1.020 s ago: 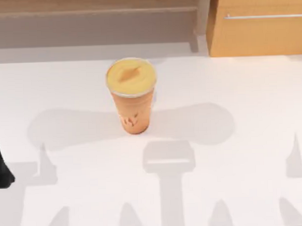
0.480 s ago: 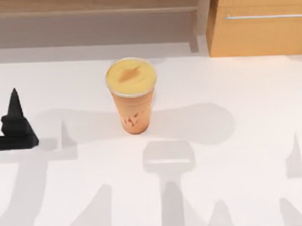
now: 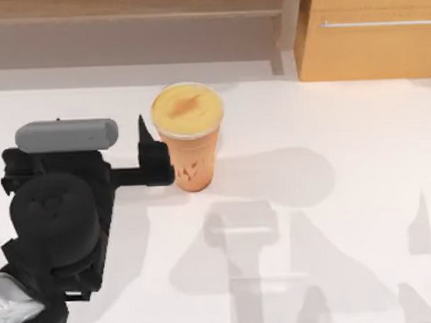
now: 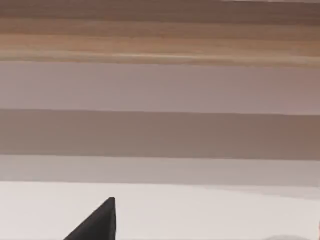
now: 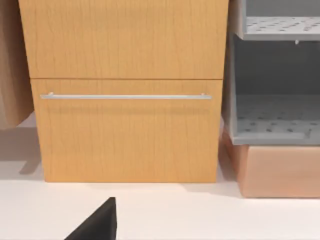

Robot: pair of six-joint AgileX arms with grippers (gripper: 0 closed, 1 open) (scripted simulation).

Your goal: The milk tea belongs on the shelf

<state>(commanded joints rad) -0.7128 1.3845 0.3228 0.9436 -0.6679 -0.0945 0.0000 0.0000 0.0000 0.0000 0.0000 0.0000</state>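
Note:
The milk tea is a tall orange-brown cup with a yellow lid, standing upright on the white table a little left of centre. My left gripper is close against the cup's left side and open. One dark finger rises just left of the lid without gripping the cup. Its finger also shows in the left wrist view. The shelf runs along the back left as a long low wooden plank, seen straight ahead as the shelf in the left wrist view. My right gripper's finger faces the cabinet.
An orange-wood cabinet with a silver bar handle stands at the back right, beside the shelf's post. The cabinet has grey perforated racks on a brown block beside it. White table spreads right of the cup.
My left arm has swept in from the table's left edge toward the right and now stands beside the cup. The cup has not moved.

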